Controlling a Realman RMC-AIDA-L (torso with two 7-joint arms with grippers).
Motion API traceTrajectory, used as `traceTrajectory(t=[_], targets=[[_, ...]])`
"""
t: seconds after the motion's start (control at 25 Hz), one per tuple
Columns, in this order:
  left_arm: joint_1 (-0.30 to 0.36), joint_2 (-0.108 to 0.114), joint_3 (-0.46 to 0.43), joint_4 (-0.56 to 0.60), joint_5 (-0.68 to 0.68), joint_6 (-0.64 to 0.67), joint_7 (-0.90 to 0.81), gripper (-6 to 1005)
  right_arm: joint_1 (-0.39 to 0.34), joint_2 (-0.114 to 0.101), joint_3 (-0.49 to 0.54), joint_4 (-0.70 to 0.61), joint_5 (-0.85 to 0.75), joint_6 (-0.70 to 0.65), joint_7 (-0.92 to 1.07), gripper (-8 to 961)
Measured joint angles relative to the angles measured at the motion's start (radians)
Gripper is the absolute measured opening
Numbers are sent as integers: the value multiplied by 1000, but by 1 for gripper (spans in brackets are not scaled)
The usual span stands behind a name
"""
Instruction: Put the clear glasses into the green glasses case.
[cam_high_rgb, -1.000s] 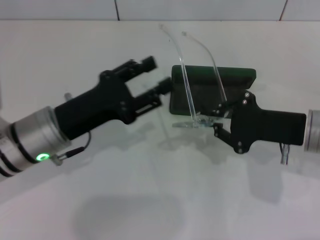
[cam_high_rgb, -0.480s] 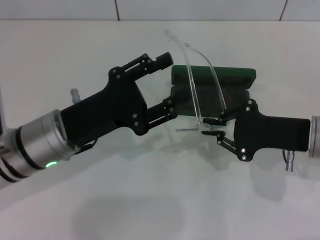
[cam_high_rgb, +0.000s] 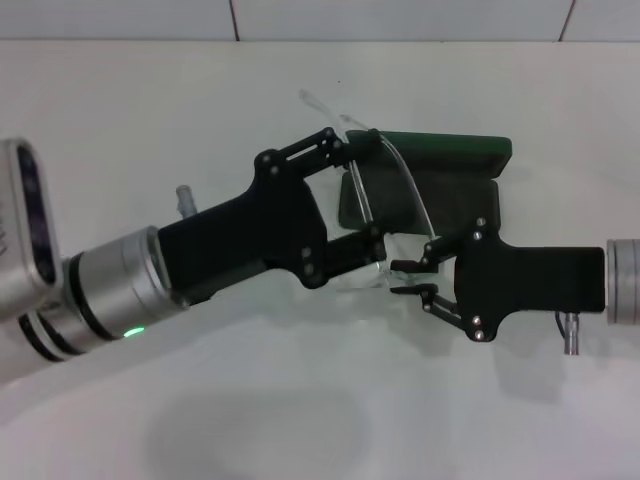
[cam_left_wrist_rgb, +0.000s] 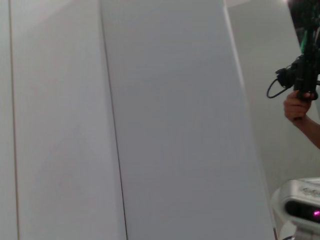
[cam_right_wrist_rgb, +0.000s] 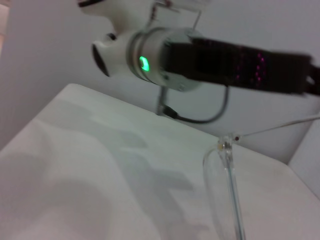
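- Holding clear glasses (cam_high_rgb: 385, 215) at lens end: right gripper (cam_high_rgb: 402, 278), reaching in from right, fingers nearly closed w/ lens edge pinched between tips.
- Standing tilted above white table (cam_high_rgb: 300, 400): glasses, lens low near right gripper, thin clear arms arcing up and away over case front.
- Reaching in from left: left gripper (cam_high_rgb: 362, 195), fingers spread wide; upper finger (cam_high_rgb: 310, 150) up by the clear arms, lower finger (cam_high_rgb: 355, 250) well above lens.
- Straddling glasses frame w/ that spread; can't tell whether either left finger touches it, no grip seen.
- Sitting on table behind both grippers: green glasses case (cam_high_rgb: 445, 170), open, lid raised at far side, dark interior partly hidden by left gripper and glasses.
- Glasses not in case; lens off case's front edge, on robot's side.
- Nearly meeting only as seen from overhead: tips of both grippers, left lower finger well above right fingertips.
- Green LED (cam_high_rgb: 130, 332) lit on left arm's silver wrist cuff.
- Right wrist view: glasses (cam_right_wrist_rgb: 225, 200) close up, one clear arm and hinge over table (cam_right_wrist_rgb: 75, 175); left arm beyond w/ green light (cam_right_wrist_rgb: 144, 63).
- Left wrist view: pale wall panels (cam_left_wrist_rgb: 150, 125); person's hand (cam_left_wrist_rgb: 297, 106) holding dark object w/ cable at far edge; nothing of task things shown.
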Motion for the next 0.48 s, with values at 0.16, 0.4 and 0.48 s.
traceTrajectory(t=[0.16,0.4,0.48], targets=[[-26,8,-1,-20,-1,-38,-79,682,-6,0,1,2,0,-12,-39,147],[-35,12,0,-19,20,-68,-142,682,-19,4,10,18,11,-14,-132,151],[-38,13,0,-17,36,-68,-159,682,-20,6,11,26,29,-14,-166,152]])
